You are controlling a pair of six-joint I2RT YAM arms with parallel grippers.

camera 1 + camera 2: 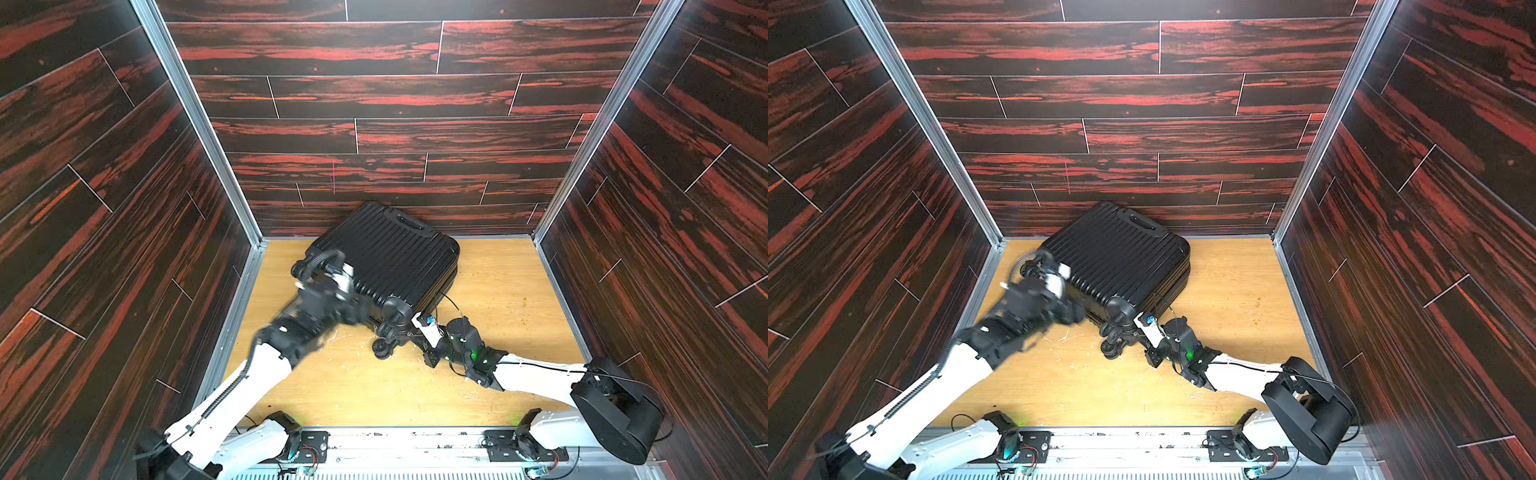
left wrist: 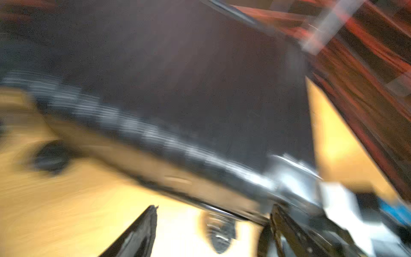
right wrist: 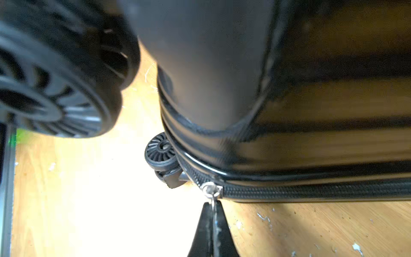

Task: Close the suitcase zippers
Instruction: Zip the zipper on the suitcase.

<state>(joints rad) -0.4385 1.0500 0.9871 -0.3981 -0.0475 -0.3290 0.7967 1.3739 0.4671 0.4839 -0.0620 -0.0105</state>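
Stereo pair overhead, one camera on each wrist.
Both top views look steeply down from above the arm bases, far enough to hold the whole suitcase [image 1: 390, 253] [image 1: 1121, 249] and the wooden table [image 1: 498, 291]. The blurred left wrist view faces the suitcase's shell from near. The right wrist view lies low over the table, close against the zipper pull [image 3: 212, 190] and a wheel [image 3: 161, 153]. All four share the suitcase.

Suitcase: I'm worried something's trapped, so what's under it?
The suitcase lies flat on the wooden table; only wood shows at its edges, and directly beneath it is covered.
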